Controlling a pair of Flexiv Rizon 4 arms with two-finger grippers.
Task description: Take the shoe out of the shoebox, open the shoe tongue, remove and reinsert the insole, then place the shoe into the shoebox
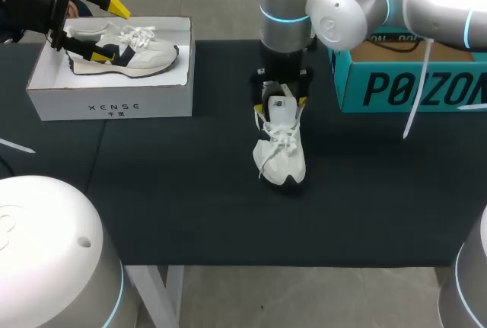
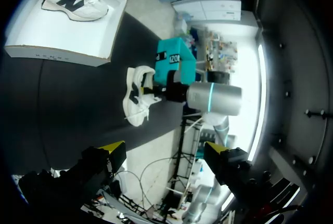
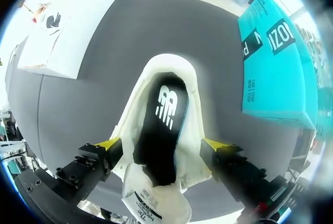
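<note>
Shoe [image 1: 280, 153] stood on table [image 1: 190, 191] middle, outside white shoebox [image 1: 114, 103]. Collar sides clamped by right gripper [image 3: 162, 146]. Tongue [image 3: 156, 206] folded back, black insole [image 3: 158, 130] exposed. Left gripper [image 1: 108, 31] spread, empty, over shoebox. Insole best pinched at heel edge, peeled slowly.

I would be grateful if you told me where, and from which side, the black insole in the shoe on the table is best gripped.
Pinch the insole at its heel end, coming down from above through the shoe opening. The tongue is pulled open, leaving that end bare and facing up, while the toe end lies hidden beneath it.
</note>
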